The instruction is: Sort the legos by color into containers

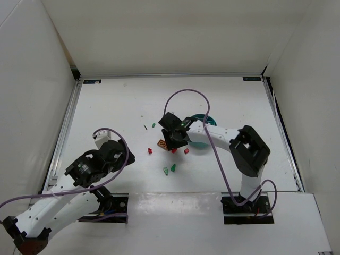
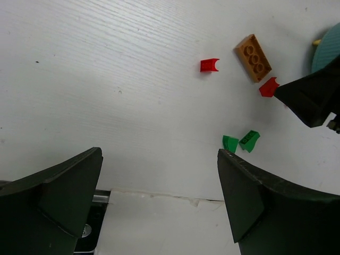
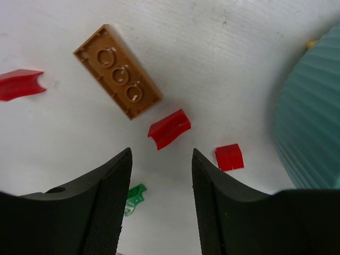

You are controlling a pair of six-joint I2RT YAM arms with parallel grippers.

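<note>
Just hovering over a red curved brick (image 3: 169, 128) with the right gripper (image 3: 161, 156), parted and empty; orange plate (image 3: 118, 71) close left, teal bowl (image 3: 311, 111) right. Left gripper (image 2: 159, 154) near-left, wide apart, empty.

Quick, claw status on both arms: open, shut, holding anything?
Left claw: open wide, holding nothing.
Right claw: open, holding nothing; a red brick lies on the table just past its fingertips.

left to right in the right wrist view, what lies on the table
red curved lego, flat orange studded lego plate, second red curved lego, small red square lego, ribbed teal plastic bowl
</note>
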